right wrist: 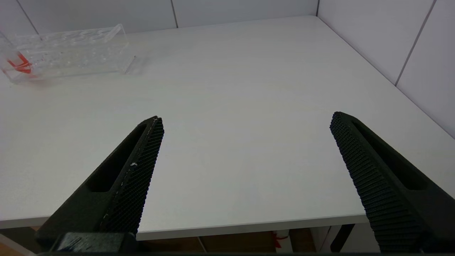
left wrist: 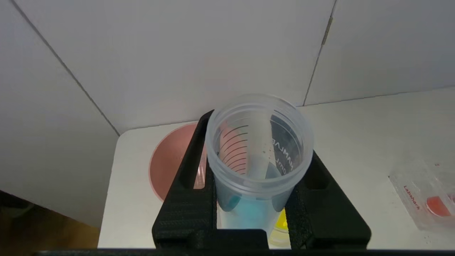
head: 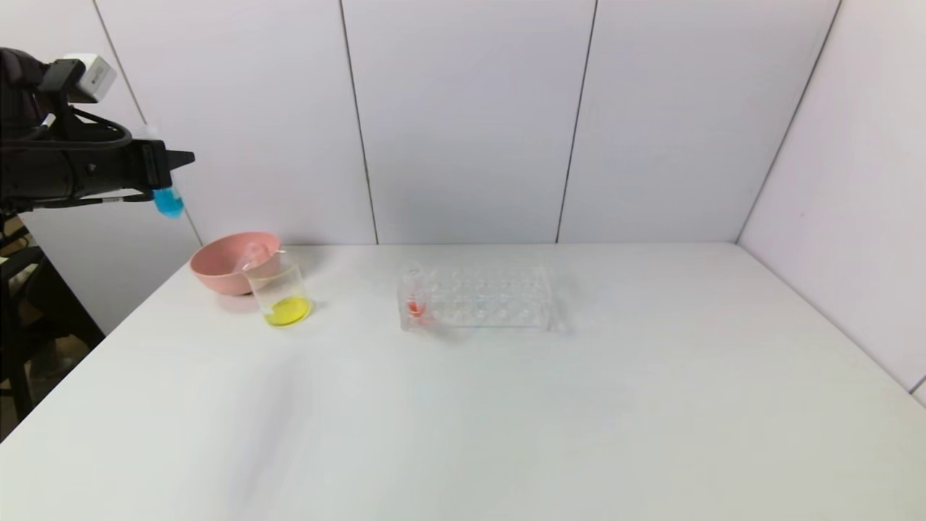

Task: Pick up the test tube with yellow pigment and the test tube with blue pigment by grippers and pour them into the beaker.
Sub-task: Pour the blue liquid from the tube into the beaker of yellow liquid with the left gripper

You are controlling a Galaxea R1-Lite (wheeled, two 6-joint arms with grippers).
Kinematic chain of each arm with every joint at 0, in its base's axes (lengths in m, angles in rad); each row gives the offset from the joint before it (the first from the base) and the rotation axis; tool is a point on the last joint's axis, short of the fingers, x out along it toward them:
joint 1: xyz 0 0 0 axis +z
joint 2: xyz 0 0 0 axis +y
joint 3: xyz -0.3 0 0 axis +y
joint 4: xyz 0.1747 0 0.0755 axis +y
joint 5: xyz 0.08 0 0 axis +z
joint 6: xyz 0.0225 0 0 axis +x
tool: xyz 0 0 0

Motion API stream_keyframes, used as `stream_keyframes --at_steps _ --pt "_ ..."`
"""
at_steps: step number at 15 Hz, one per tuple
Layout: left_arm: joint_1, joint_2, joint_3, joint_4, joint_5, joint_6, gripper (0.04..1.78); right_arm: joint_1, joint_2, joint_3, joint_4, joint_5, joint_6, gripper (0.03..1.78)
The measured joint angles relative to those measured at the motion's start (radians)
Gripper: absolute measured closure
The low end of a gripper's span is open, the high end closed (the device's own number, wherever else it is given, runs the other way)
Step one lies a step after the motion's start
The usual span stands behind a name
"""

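High at the far left, my left gripper [head: 170,165] is shut on the test tube with blue pigment [head: 168,201], its blue tip hanging below the fingers. In the left wrist view the tube [left wrist: 249,217] sits mouth-up between the black fingers [left wrist: 185,199] of this gripper [left wrist: 257,142], blue liquid at its bottom. The beaker [head: 282,293] stands on the table below and to the right, with yellow liquid in it; its yellow [left wrist: 280,224] shows under the tube. The test tube with yellow pigment lies emptied in the pink bowl. My right gripper [right wrist: 247,119] is open over the table's near edge, empty.
A pink bowl [head: 228,264] touches the beaker's far left side, with a faint clear shape in it. A clear tube rack [head: 477,297] stands mid-table and holds a red-tipped tube [head: 414,300] at its left end. White walls close the back and right.
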Motion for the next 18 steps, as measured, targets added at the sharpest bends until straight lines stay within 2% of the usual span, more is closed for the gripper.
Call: stream_keyframes --at_steps 2,4,7,14,18 --pt "0.015 0.013 -0.012 0.001 -0.068 0.055 1.29 0.0 0.0 0.0 0.0 0.0 0.0 0.1" --pt "0.021 0.025 -0.033 0.005 -0.097 0.106 1.29 0.0 0.0 0.0 0.0 0.0 0.0 0.1" --pt "0.041 0.037 -0.08 0.069 -0.162 0.208 1.29 0.0 0.0 0.0 0.0 0.0 0.0 0.1" --pt "0.091 0.119 -0.318 0.364 -0.31 0.616 1.29 0.0 0.0 0.0 0.0 0.0 0.0 0.1" --pt "0.102 0.193 -0.447 0.53 -0.337 0.812 1.29 0.0 0.0 0.0 0.0 0.0 0.0 0.1"
